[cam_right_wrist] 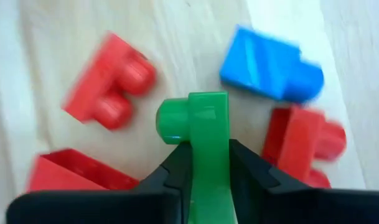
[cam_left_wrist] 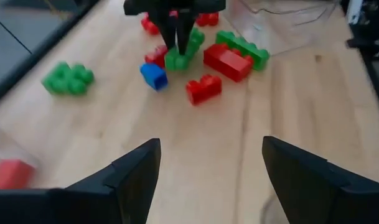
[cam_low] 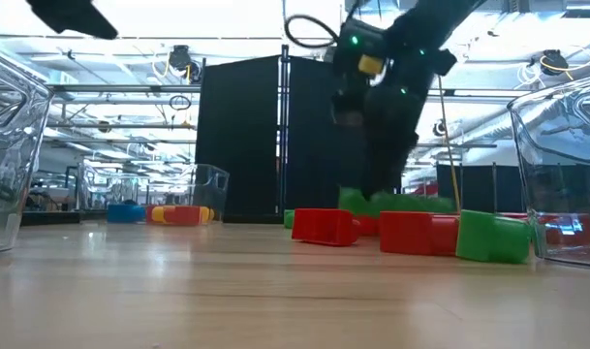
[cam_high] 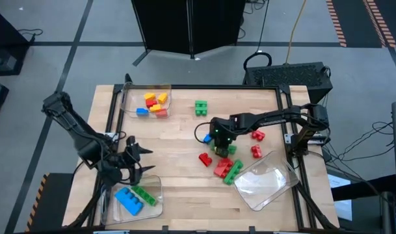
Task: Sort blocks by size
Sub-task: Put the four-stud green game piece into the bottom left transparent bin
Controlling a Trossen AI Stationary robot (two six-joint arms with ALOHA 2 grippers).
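My right gripper (cam_high: 222, 144) stands over the cluster of loose blocks at the table's middle right and is shut on a green block (cam_right_wrist: 208, 124). Around it lie a blue block (cam_right_wrist: 270, 62), red blocks (cam_right_wrist: 108, 84) and a long green block (cam_high: 233, 172). Another green block (cam_high: 201, 107) lies alone farther back. My left gripper (cam_high: 136, 159) is open and empty at the near left, beside a clear tray (cam_high: 152, 188) that holds a blue block (cam_high: 128, 200) and a green block (cam_high: 144, 194). My right gripper pinches the green block between its two fingers (cam_right_wrist: 245, 165), one on each of its opposite flat sides (cam_right_wrist: 208, 146). The fingers come from above, pointing down. The block stands on edge with a stud (cam_right_wrist: 170, 121) pointing sideways. Whether it touches the table I cannot tell.
A clear tray (cam_high: 129, 97) at the far left holds yellow, orange, blue and red blocks. A clear tray (cam_high: 266, 182) lies at the near right, with no block showing in it. Two small red blocks (cam_high: 257, 143) lie between the cluster and the table's right edge.
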